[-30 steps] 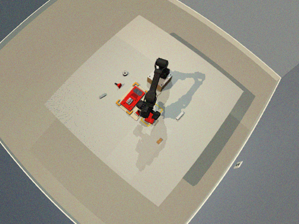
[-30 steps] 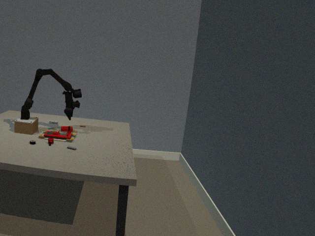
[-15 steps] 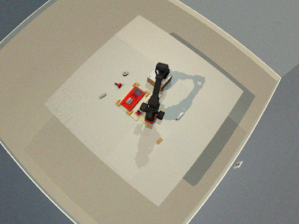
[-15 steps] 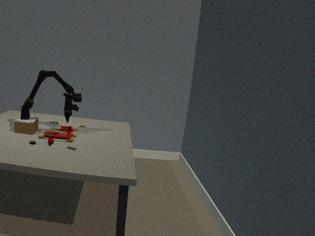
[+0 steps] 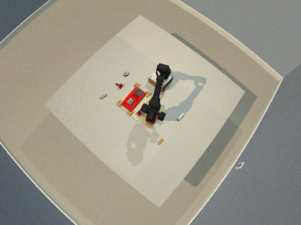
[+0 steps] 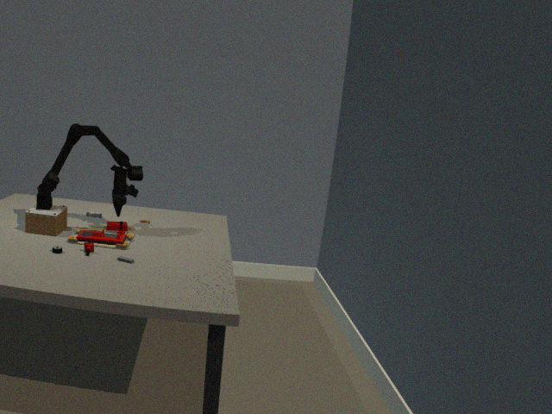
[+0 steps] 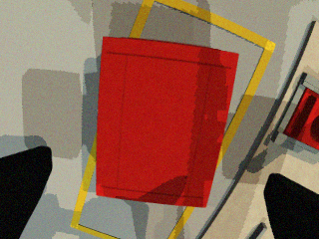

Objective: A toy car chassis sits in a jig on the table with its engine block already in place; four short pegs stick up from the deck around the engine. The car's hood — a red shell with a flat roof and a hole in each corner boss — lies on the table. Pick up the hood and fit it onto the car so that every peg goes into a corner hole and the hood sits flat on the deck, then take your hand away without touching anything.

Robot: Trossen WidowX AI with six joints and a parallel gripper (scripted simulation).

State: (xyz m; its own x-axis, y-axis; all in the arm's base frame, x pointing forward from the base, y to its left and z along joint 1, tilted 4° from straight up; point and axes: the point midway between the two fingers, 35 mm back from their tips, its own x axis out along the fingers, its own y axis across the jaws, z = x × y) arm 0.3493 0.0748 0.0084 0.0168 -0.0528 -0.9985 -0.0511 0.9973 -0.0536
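The red hood (image 5: 151, 123) (image 6: 116, 225) (image 7: 155, 119) lies on the table with its flat roof up, turned slightly against the yellow outline (image 7: 256, 75) around it. My gripper (image 6: 117, 215) (image 7: 161, 173) is open and empty, pointing down above the hood. In the wrist view its fingertips stand wide on either side of the hood's near end, touching nothing. The red chassis (image 5: 126, 105) (image 6: 100, 239) sits in the jig with orange corners (image 5: 136, 84) (image 6: 123, 244), beside the hood. The grey engine block (image 5: 130, 100) is on its deck. The pegs are too small to make out; the hood's corner holes do not show.
A small red part (image 5: 139, 113) (image 7: 309, 112) stands in a holder between hood and chassis. Around lie a wheel (image 5: 126, 73) (image 6: 57, 249), another red part (image 5: 120, 85) (image 6: 89, 247), a grey block (image 5: 103, 96) (image 6: 125, 259), an orange block (image 5: 160, 141) and a pale piece (image 5: 181, 116).
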